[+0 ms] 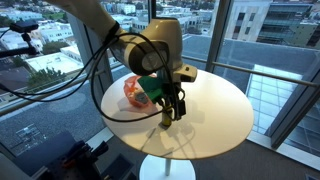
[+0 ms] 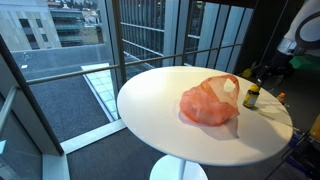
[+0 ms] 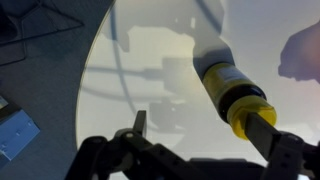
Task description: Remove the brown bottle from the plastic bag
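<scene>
The brown bottle [image 2: 251,95] with a yellow cap stands upright on the round white table [image 2: 160,110], just beside the orange plastic bag [image 2: 210,103] and outside it. The bag also shows in an exterior view [image 1: 135,91], behind the arm. My gripper [image 1: 170,112] hangs over the bottle. In the wrist view the gripper [image 3: 205,135] is open; the bottle's yellow cap [image 3: 245,105] lies under the tip of the right finger, with the left finger well apart from it.
The table stands on a single pedestal by floor-to-ceiling windows with metal frames [image 2: 112,40]. The bag lies near the table's middle. Cables [image 1: 95,60] hang from the arm. A small orange thing [image 2: 281,96] sits near the table edge beyond the bottle.
</scene>
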Motion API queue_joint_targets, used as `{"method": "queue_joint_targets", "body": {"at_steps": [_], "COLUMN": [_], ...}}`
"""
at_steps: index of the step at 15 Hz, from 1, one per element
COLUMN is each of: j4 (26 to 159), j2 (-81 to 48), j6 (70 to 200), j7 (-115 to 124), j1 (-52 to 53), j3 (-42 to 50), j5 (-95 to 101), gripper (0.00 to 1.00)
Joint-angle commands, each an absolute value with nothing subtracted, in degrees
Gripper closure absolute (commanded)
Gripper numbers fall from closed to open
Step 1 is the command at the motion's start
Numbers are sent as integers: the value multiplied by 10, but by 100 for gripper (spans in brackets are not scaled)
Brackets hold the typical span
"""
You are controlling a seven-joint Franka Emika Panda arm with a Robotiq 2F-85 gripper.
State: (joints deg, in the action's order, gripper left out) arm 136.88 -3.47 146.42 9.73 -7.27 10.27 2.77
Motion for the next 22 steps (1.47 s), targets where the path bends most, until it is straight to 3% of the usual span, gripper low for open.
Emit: {"method": "queue_joint_targets", "body": {"at_steps": [1,22], "j4": [1369,1373], "j2": [-36,-23], "j6": [1465,1458], "j7": [117,113], "j1": [-78,-76], "j3": [104,106], "j5": [47,42], "gripper": [0,0]}}
